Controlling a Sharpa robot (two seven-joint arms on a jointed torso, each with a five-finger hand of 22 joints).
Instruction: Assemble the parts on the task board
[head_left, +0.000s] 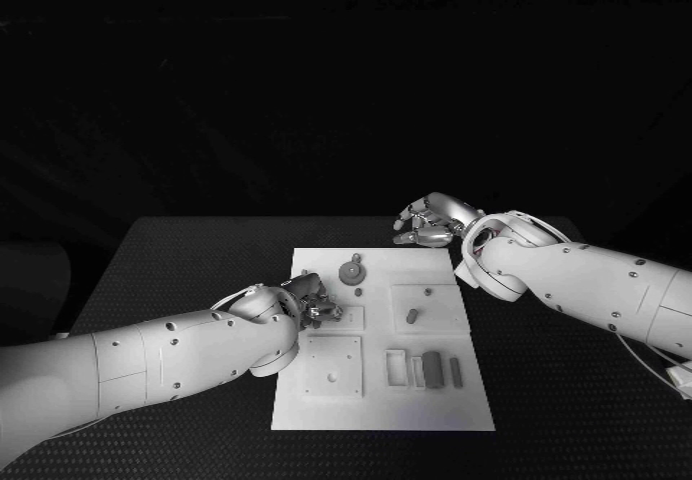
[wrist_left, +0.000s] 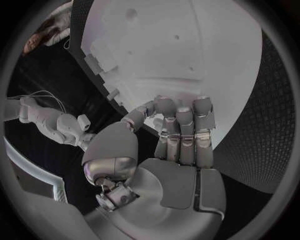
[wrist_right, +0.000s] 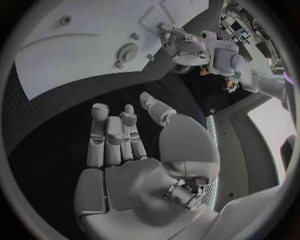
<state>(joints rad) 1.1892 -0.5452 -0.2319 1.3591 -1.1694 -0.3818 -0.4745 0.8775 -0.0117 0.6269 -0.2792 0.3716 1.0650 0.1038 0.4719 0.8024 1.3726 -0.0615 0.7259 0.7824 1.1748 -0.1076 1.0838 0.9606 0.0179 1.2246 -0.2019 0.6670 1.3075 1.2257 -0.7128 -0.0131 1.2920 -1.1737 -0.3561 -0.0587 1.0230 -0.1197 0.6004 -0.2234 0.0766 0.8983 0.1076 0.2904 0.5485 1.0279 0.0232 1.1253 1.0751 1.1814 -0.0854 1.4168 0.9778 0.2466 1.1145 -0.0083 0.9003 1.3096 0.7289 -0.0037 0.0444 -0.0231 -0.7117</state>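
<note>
**Right wrist cam: hand off the board, empty**

Right hand hovers over the black table, fingers partly curled side by side, thumb apart, nothing held. It sits just off one edge of the task board, not touching it. On the board: a round disc-shaped part near that edge, with small parts close by. Left hand is over the board's left edge, fingers curled down at it; contents unclear.
</note>
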